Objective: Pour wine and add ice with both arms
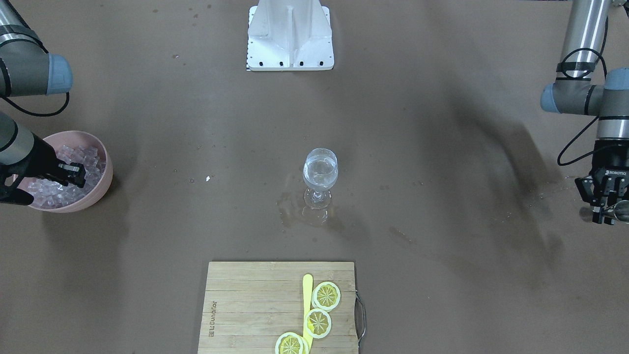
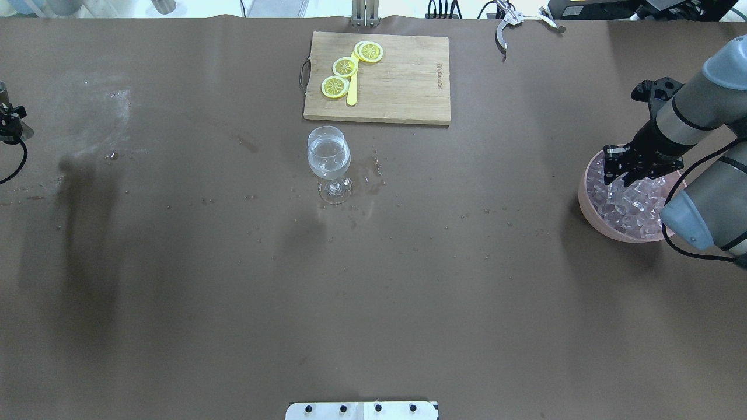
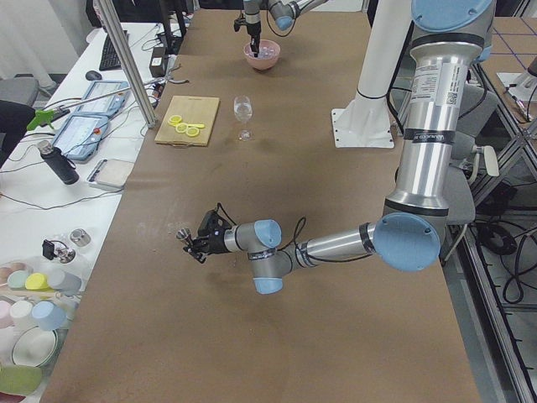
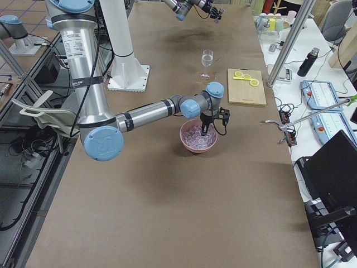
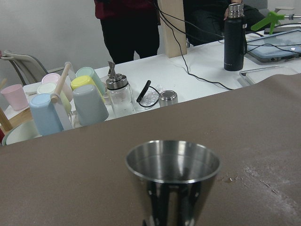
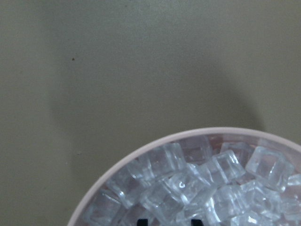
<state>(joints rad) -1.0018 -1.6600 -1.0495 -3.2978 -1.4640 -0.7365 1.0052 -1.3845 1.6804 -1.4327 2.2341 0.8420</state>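
item: wine glass (image 1: 320, 170), upright near the middle of the desk (image 1: 442, 123), already carrying the wine (image 2: 328, 164) as a clear fill in its bowl; wet marks around its foot; placed centrally, judged so that either arm can reach it. item: left gripper (image 1: 603, 216), closed around a steel cup (image 5: 173, 179) at the desk's left end, well apart from the glass; cup upright and apparently empty, so the pouring step looks finished and the cup is parked out of the way. item: right gripper (image 1: 77, 178), pointed down into the pink bowl (image 1: 105, 184) at the desk's right end, tips among the ice (image 6: 188, 188); its fingers show narrowly apart in the wrist view, but whether they clamp a cube cannot be told. judged step: taking ice for the glass; no cube seen in the glass. item: cutting board (image 1: 245, 305) with lemon slices (image 1: 326, 295), beyond the glass, untouched.
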